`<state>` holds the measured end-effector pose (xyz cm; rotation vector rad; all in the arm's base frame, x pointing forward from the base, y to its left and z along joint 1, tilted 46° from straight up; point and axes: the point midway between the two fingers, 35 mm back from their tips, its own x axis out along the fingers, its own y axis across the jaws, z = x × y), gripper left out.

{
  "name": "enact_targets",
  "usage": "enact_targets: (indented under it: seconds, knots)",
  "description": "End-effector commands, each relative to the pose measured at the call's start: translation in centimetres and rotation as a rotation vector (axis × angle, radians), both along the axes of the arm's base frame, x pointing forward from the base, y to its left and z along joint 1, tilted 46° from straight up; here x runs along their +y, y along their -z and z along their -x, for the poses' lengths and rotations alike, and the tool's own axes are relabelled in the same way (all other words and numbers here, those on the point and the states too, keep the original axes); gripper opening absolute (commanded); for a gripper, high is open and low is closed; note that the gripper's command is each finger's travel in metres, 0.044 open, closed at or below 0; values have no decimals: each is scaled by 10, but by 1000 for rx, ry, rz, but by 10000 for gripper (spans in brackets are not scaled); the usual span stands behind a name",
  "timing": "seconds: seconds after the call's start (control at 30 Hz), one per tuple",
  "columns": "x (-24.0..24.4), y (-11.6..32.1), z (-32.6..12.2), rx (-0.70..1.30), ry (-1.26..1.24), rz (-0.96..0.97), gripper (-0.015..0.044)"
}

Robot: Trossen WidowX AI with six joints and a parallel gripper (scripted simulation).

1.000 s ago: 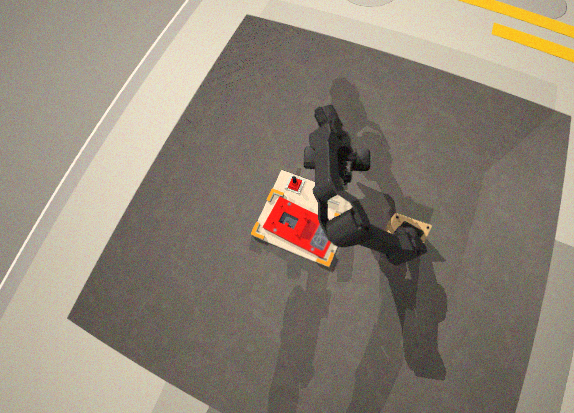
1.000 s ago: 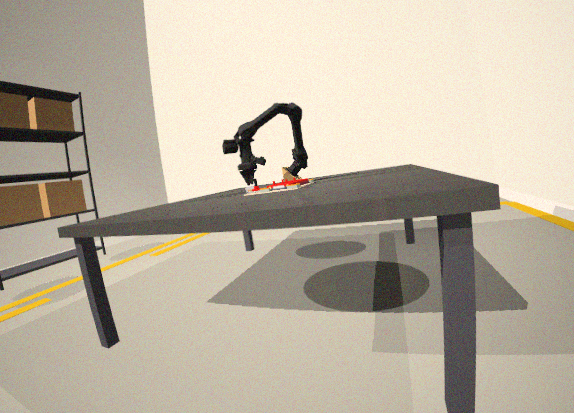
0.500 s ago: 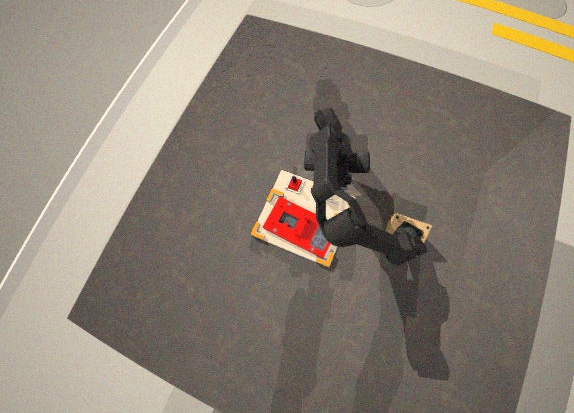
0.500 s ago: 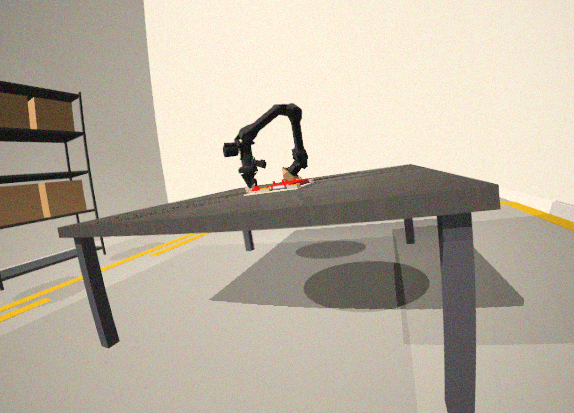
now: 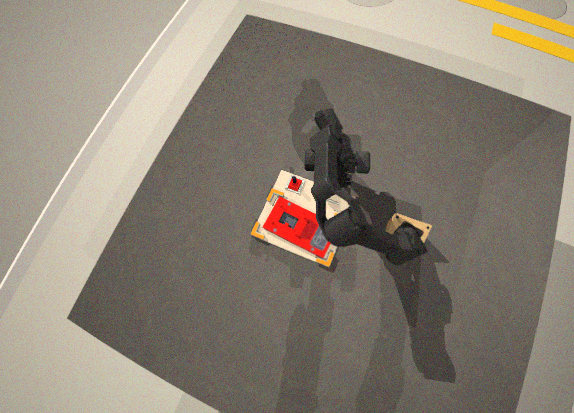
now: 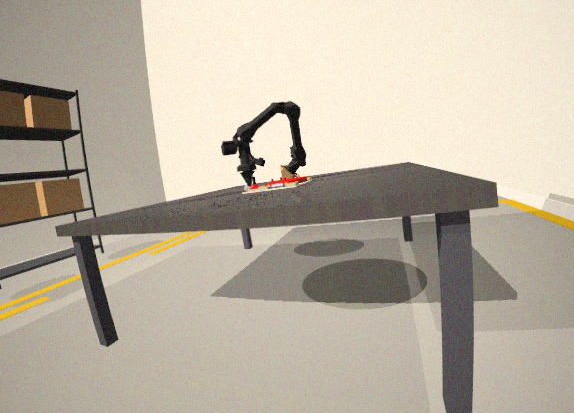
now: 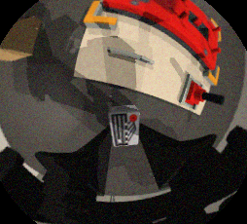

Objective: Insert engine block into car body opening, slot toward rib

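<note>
The engine block (image 7: pixel 124 128) is a small light-grey block with dark slots on its left part and a red dot at its upper right. My gripper (image 7: pixel 124 127) (image 6: pixel 249 184) is shut on it, one finger on each side, beside the long edge of the cream board. I cannot tell whether the block touches the table. The red car body (image 5: pixel 306 229) (image 7: pixel 169 17) lies on the board between orange corners. A dark square opening (image 5: pixel 289 220) shows in its top. In the top view the arm hides the block and fingertips.
The cream board (image 5: pixel 281 179) (image 7: pixel 159 44) carries a grey bar (image 7: pixel 130 56) and a red part with an upright black peg (image 5: pixel 295 183) (image 7: pixel 194 93). The tan arm mount (image 5: pixel 426 229) (image 7: pixel 18 41) stands beyond it. The arm passes over the board's edge.
</note>
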<state>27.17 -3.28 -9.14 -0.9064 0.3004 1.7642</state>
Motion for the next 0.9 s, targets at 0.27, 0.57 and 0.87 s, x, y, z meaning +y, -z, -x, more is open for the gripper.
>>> enact_targets:
  seconds: [0.27,0.57,0.87]
  knots:
    - [-25,-21,-10,-3,5,5,0]
    - [-46,-40,-15,-3,5,7,0]
    - [-66,-61,-17,-2,4,8,0]
